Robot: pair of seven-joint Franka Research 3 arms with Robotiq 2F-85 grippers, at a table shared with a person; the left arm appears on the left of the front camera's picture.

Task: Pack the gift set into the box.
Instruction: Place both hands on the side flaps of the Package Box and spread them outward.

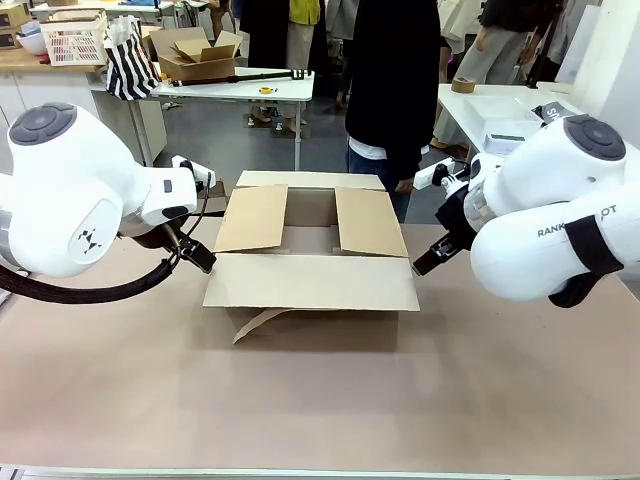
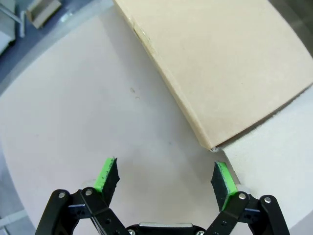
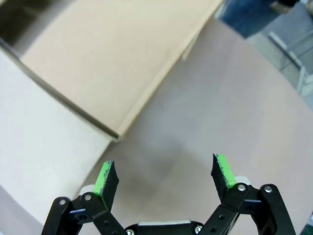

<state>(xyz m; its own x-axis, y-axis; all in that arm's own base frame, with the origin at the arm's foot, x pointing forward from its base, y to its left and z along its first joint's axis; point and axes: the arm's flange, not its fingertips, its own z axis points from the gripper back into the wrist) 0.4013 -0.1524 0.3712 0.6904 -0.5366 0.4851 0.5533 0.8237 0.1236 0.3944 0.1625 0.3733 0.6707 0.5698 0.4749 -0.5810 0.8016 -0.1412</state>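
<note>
Front view: box (image 1: 311, 283), side flaps inward

front wide; wrists close beside box (image 1: 310, 283)

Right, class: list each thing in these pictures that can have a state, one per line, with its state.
Large brown corrugated cardboard box: open, near flap folded outward, two side flaps leaning in over the opening.
Left black claw with green pads: open, empty, beside a box corner.
Right black claw with green pads: open, empty, beside a box corner.
Smaller brown cardboard box, far table: flaps open.
</note>
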